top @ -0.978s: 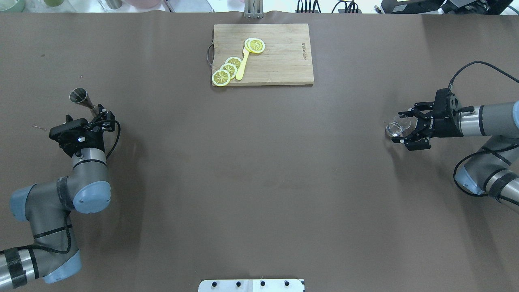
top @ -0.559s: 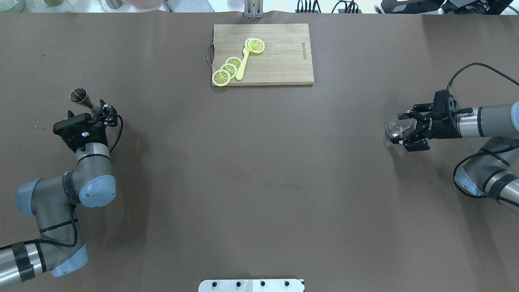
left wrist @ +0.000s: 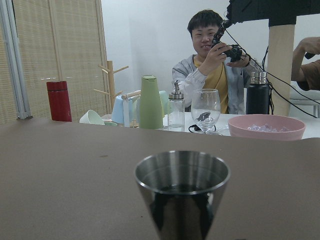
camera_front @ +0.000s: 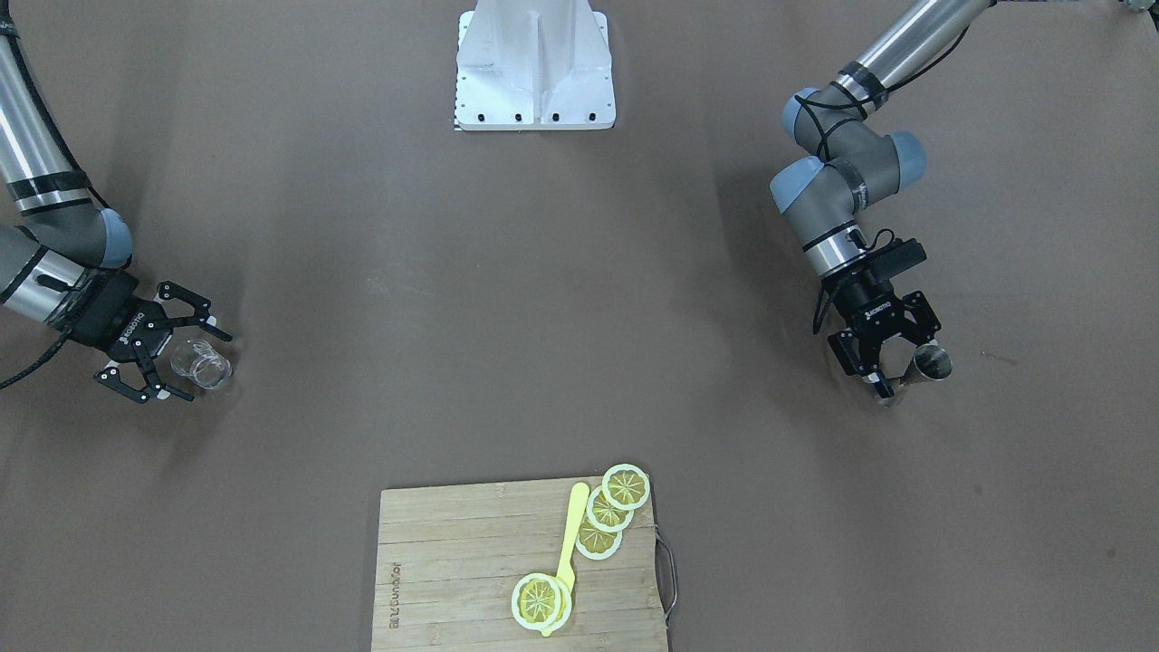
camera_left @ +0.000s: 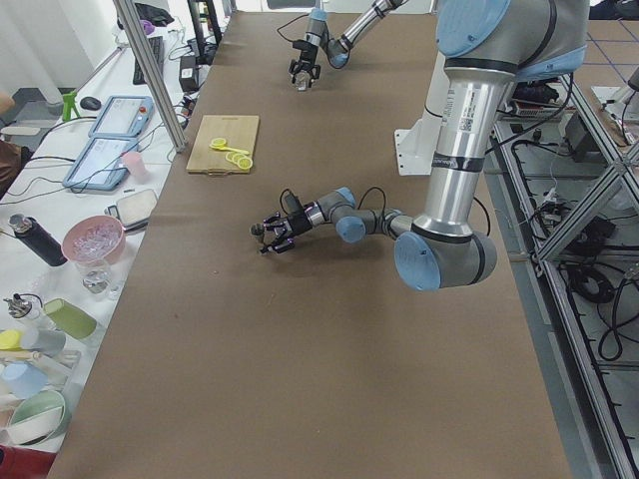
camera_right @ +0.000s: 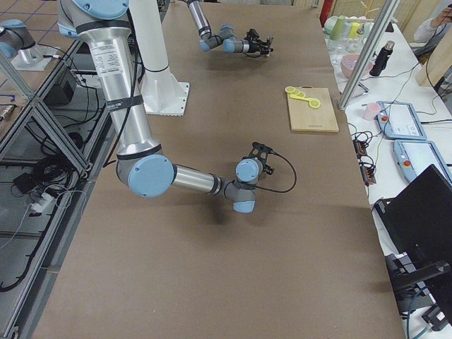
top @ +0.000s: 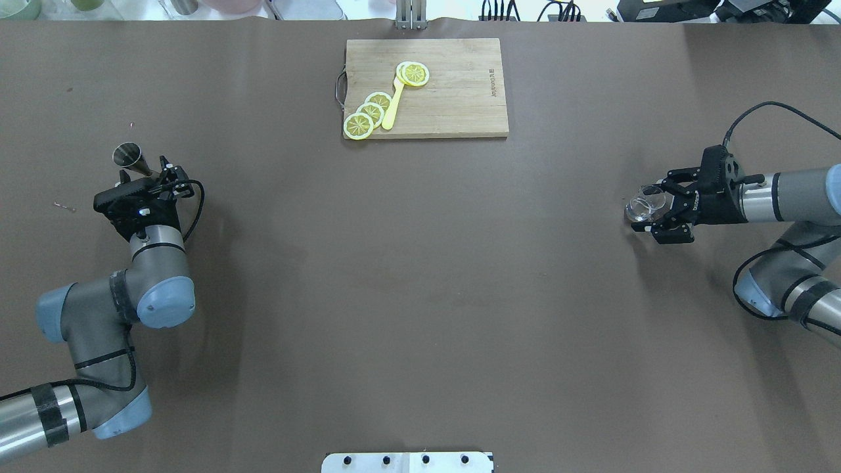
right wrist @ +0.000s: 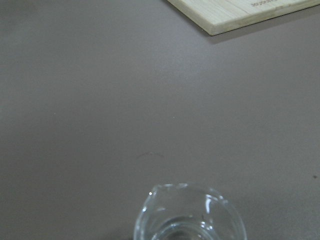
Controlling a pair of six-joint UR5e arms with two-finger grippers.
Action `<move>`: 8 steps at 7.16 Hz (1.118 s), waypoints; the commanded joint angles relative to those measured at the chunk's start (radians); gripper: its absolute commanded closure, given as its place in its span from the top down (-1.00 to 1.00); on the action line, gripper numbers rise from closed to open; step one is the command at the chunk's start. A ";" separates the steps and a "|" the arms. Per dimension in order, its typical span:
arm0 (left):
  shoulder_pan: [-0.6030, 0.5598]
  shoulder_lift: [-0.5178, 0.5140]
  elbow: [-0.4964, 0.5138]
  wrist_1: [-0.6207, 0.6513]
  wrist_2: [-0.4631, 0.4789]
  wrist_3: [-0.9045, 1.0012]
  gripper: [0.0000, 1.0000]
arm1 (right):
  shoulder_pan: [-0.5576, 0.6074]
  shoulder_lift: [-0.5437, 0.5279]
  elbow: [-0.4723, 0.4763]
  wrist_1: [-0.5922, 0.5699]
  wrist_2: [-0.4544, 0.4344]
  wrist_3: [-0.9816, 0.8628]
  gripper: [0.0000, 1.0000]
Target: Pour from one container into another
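A steel jigger (top: 127, 156) stands upright at the table's left side; the left wrist view shows it close and centred (left wrist: 182, 195), with dark liquid inside. My left gripper (top: 143, 169) is open, its fingers either side of the jigger's lower half (camera_front: 908, 365). A small clear glass (top: 644, 203) sits at the table's right side, its rim low in the right wrist view (right wrist: 190, 215). My right gripper (top: 647, 207) is open, and the glass (camera_front: 201, 365) lies between its spread fingers.
A wooden cutting board (top: 453, 85) lies at the far middle, with lemon slices (top: 368, 113) and a yellow spoon (top: 393, 105) on it. The robot's white base plate (top: 407, 462) is at the near edge. A side bench beyond the table's far edge holds cups, bottles and a person.
My left arm has pushed forward, bringing its gripper up around the jigger. My right gripper has shifted slightly and stays at the glass.
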 commanded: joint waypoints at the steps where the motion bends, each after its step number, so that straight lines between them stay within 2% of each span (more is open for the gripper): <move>1: -0.014 -0.004 0.002 0.000 0.001 0.000 0.35 | -0.001 0.004 0.001 -0.003 -0.001 0.000 0.73; 8: -0.019 -0.027 0.029 -0.002 -0.002 -0.002 0.31 | -0.001 0.001 0.000 -0.001 -0.001 0.000 0.28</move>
